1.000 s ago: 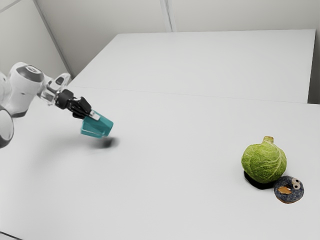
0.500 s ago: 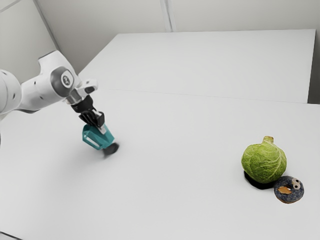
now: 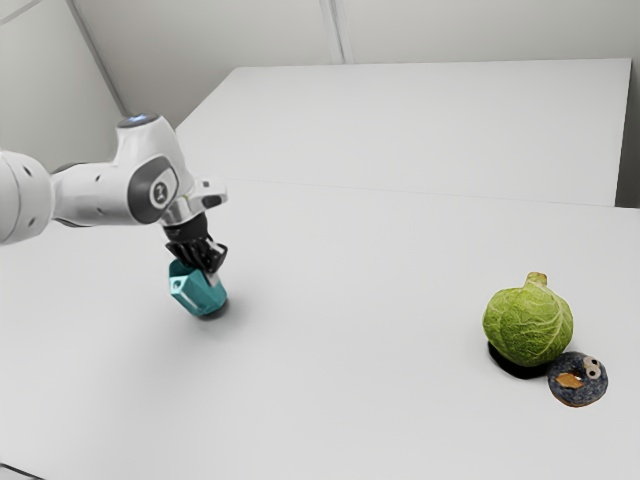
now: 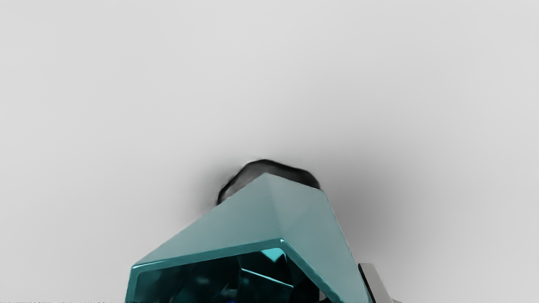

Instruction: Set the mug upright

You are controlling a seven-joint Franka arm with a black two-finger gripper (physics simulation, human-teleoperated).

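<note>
In the exterior view, a green cabbage [image 3: 528, 322] sat at the right, a dark doughnut [image 3: 581, 396] just beside it, both on the white surface [image 3: 350, 390], well apart from the teal mug [image 3: 196, 294], which was tilted but nearer upright than before, the end effector [image 3: 208, 273] clamped on it, in the wrist view, the mug's glossy faceted interior was visible, one finger [image 4: 374, 281] against its outer wall

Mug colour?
The mug is teal, with flat facets; this shows best in the wrist view.
</note>
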